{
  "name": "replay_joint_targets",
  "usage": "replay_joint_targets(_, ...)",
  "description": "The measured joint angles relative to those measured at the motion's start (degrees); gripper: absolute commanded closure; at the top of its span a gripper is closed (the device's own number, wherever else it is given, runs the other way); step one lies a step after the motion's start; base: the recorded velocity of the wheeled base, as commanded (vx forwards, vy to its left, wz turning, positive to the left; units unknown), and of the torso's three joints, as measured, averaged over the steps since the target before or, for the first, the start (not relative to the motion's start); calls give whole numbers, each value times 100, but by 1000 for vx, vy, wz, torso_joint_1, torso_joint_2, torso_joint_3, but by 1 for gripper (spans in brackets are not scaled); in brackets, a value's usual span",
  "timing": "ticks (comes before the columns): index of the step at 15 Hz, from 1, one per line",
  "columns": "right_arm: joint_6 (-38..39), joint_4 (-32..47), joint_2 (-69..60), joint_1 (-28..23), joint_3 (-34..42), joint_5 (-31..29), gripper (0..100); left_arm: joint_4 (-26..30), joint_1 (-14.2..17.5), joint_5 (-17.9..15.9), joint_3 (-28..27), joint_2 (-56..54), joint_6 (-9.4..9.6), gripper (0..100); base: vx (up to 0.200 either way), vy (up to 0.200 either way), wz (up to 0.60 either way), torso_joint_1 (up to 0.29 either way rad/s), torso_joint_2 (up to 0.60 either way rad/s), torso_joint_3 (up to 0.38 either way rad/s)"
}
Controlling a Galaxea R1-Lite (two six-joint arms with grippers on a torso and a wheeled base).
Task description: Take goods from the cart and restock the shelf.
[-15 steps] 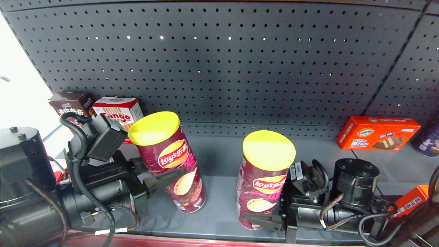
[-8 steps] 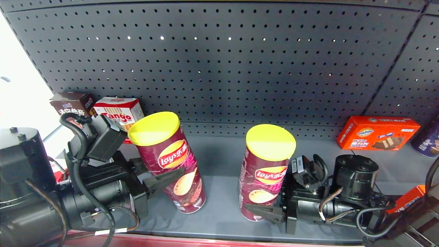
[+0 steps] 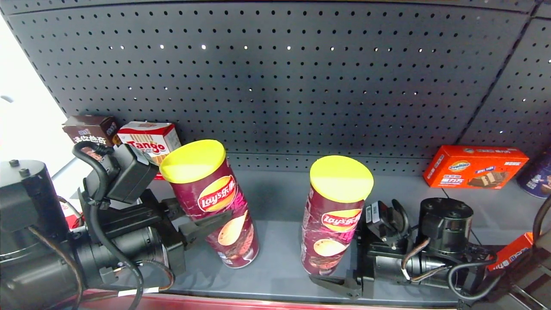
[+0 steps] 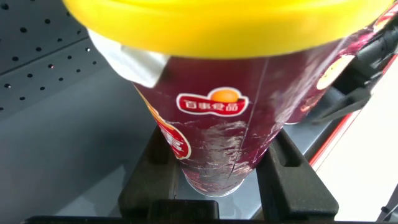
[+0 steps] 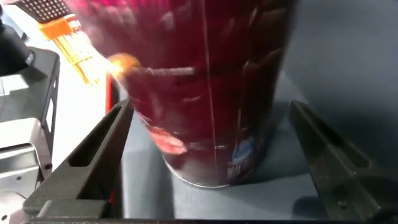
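Observation:
Two maroon chips cans with yellow lids are on the grey shelf. The left can leans to the left, its base on the shelf. My left gripper is shut on its lower half, a finger pressed to each side. The right can stands nearly upright on the shelf. Low around its base, my right gripper is open, with a clear gap between each finger and the can.
A red-and-white wafer box and a brown box stand at the back left. An orange box and a purple can sit at the back right. The pegboard wall closes the back. Bare shelf lies between the cans.
The right can went further onto the shelf and settled. My right gripper then spread its fingers off it. The left arm and its can kept still.

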Motion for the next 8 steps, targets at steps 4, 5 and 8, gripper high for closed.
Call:
replay_joint_targets(4,5,-24,-574,-63,321,2,0,5,-9,-5,0,-2,-1,100,0,0,0,0,0,0)
replay_joint_targets(5,5,-24,-780,-110,466,2,0,0,-13,-7,0,-2,-1,100,0,0,0,0,0,0)
replay_joint_targets(8,0,-27,-1543,-260,981,-78,0,2,-16,-7,9,-6,-1,100,0,0,0,0,0,0)
